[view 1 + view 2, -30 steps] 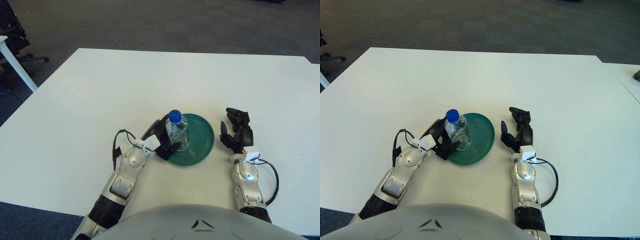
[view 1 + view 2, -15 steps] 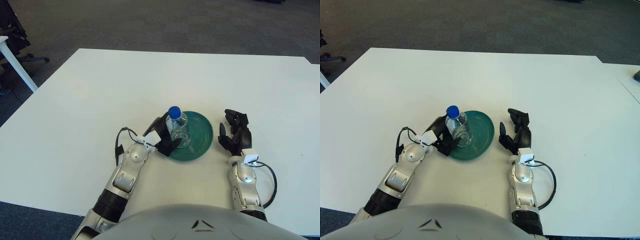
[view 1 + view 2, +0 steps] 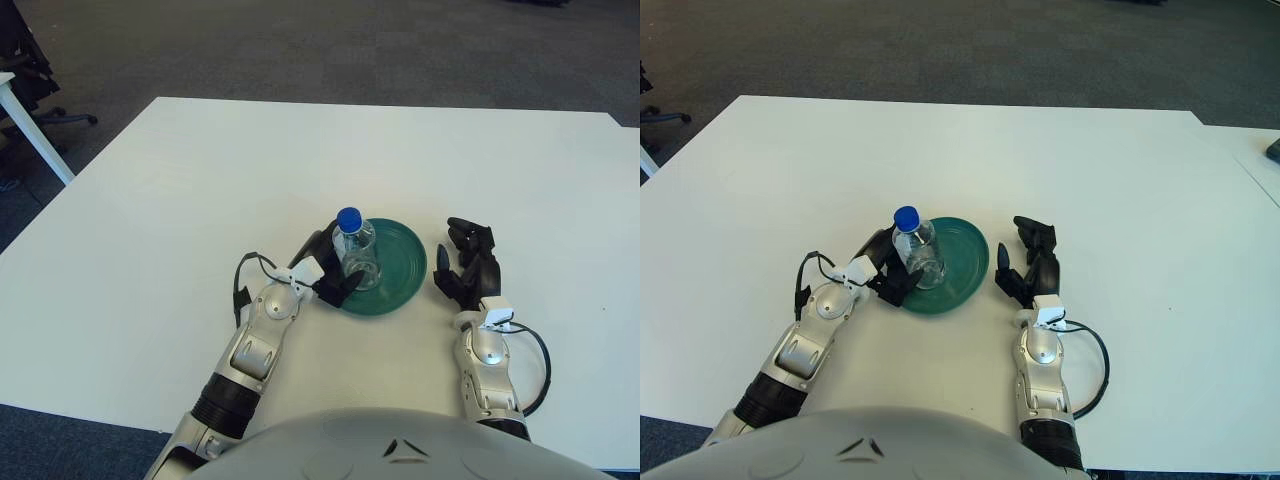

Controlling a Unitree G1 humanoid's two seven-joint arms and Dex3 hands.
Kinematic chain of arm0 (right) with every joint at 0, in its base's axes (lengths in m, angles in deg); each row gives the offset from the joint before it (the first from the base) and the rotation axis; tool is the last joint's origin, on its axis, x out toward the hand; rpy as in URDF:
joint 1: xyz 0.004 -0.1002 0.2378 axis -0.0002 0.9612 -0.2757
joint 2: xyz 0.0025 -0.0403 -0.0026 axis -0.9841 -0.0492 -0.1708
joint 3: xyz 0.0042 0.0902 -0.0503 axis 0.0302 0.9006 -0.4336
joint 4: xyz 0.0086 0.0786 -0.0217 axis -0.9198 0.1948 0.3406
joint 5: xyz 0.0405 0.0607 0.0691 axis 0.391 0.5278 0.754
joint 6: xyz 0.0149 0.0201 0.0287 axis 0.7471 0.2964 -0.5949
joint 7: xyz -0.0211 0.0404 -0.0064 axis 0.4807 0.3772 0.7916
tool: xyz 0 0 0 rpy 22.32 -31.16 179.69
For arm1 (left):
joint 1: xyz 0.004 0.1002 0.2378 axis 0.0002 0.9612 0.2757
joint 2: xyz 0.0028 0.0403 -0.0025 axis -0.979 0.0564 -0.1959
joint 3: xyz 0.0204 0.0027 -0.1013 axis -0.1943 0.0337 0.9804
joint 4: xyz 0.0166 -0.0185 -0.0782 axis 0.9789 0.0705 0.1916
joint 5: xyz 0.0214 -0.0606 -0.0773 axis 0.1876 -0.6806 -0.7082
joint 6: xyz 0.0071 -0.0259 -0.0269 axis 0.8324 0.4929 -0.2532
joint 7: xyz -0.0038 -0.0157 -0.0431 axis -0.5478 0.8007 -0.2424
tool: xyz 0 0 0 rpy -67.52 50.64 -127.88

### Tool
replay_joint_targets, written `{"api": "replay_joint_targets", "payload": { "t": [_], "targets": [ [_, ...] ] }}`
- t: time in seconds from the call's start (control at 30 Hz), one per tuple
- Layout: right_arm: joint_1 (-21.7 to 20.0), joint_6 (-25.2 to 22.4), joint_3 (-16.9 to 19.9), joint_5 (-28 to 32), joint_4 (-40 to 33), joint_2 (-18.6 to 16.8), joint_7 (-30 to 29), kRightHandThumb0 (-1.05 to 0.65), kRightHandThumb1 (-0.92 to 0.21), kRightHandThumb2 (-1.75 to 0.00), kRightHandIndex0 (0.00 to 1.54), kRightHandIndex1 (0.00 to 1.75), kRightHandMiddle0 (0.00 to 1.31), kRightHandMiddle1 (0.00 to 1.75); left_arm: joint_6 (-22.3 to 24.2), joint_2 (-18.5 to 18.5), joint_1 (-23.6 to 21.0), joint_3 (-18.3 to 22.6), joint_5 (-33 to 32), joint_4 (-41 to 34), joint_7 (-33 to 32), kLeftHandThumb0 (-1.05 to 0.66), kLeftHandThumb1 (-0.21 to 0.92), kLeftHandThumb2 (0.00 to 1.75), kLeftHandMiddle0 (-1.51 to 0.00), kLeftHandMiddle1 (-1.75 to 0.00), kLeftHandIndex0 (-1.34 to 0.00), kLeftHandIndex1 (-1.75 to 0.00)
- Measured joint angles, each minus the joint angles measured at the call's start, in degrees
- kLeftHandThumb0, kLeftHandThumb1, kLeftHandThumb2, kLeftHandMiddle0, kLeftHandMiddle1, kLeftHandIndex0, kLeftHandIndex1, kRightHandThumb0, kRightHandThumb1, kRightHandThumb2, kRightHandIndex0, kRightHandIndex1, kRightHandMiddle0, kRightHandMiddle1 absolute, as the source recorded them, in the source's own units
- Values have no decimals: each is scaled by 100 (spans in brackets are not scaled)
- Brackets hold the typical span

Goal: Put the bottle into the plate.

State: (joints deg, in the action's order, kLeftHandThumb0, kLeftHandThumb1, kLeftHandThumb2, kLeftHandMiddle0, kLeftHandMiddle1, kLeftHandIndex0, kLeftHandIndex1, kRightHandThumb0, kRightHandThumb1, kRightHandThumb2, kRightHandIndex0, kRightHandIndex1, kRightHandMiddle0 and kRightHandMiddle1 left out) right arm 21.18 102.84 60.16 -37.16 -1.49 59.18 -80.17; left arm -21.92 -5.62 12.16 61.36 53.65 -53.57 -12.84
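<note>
Shifted slightly farther from the robot over the last second: clear plastic bottle with blue cap (image 3: 355, 255), still upright and gripped by the black-fingered left hand (image 3: 322, 275), still over the round green plate (image 3: 398, 268), itself nudged forward.

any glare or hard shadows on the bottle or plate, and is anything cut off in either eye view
Left eye view: even light, no glare on the bottle or plate, only a soft shadow beside the left hand; the robot's body hides the bottom edge. Right eye view: the same, right hand fully visible.
</note>
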Motion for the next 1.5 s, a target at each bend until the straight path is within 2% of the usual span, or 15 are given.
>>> {"api": "replay_joint_targets", "payload": {
  "t": [0.5, 0.57, 0.6, 0.63, 0.67, 0.7, 0.73, 0.77, 0.8, 0.87, 0.97, 1.1, 1.27, 1.37, 1.5],
  "targets": [
    [-55, 4, -66, -31, 56, -51, -62, -48, -78, -68, 31, 56, 4, 112, -241, -23, 2, 48, -81, 75, -11, -47, 32, 131, -123, -175, -60, -175],
    [-55, 3, -79, -43, 61, -51, -68, -48, -79, -68, 31, 56, 3, 112, -295, -26, -11, 46, -81, 122, -11, -45, 36, 126, -118, -175, -57, -175],
    [-54, 4, -83, -50, 62, -52, -75, -48, -79, -68, 31, 56, 3, 112, -348, -28, -30, 46, -83, 167, -10, -44, 41, 119, -108, -175, -53, -175],
    [-54, 4, -89, -55, 62, -53, -86, -48, -79, -68, 31, 56, 3, 112, -413, -43, -56, 44, -88, 225, -7, -58, 59, 96, -76, -143, -34, -154],
    [-53, 4, -96, -61, 61, -55, -100, -48, -79, -68, 32, 56, 3, 111, -488, -70, -85, 42, -93, 288, 19, -67, 71, 81, -57, -119, -22, -140],
    [-54, 4, -106, -65, 61, -57, -107, -48, -79, -68, 32, 56, 2, 111, -548, -109, -107, 37, -97, 332, 53, -72, 75, 77, -49, -107, -17, -130],
    [-54, 6, -115, -73, 62, -61, -114, -47, -79, -68, 32, 56, 2, 111, -612, -140, -121, 30, -98, 357, 95, -79, 81, 73, -39, -86, -11, -115],
    [-54, 11, -124, -83, 64, -64, -120, -47, -80, -68, 33, 56, 2, 111, -681, -176, -135, 20, -104, 367, 138, -83, 85, 70, -32, -73, -7, -105],
    [-53, 15, -130, -98, 67, -67, -130, -47, -80, -68, 33, 56, 2, 111, -752, -213, -149, 12, -108, 370, 175, -84, 87, 69, -30, -68, -6, -102],
    [-54, 24, -136, -133, 80, -70, -162, -46, -80, -68, 34, 56, 1, 110, -871, -283, -187, 11, -113, 388, 215, -92, 90, 72, -23, -45, -2, -83],
    [-58, 42, -150, -178, 127, -71, -181, -45, -79, -69, 35, 57, 2, 110, -1090, -352, -230, 5, -86, 451, 218, -99, 91, 79, -18, -24, -1, -63],
    [-70, 75, -164, -192, 173, -73, -194, -43, -78, -71, 36, 57, 2, 110, -1375, -437, -232, -24, -32, 593, 217, -104, 92, 86, -12, -11, 0, -43],
    [-82, 164, -167, -183, 229, -72, -191, -42, -76, -72, 35, 57, 2, 110, -1600, -523, -213, -33, -8, 744, 218, -105, 92, 86, -7, -4, 0, -25],
    [-95, 217, -166, -160, 274, -73, -170, -41, -74, -74, 35, 56, 2, 110, -1653, -580, -209, -30, -24, 778, 259, -105, 92, 81, -3, -1, 0, -12],
    [-121, 260, -166, -132, 334, -74, -134, -41, -73, -76, 34, 56, 1, 110, -1716, -681, -210, -8, -65, 779, 356, -105, 92, 73, 0, 0, 0, -3]
  ]
}}
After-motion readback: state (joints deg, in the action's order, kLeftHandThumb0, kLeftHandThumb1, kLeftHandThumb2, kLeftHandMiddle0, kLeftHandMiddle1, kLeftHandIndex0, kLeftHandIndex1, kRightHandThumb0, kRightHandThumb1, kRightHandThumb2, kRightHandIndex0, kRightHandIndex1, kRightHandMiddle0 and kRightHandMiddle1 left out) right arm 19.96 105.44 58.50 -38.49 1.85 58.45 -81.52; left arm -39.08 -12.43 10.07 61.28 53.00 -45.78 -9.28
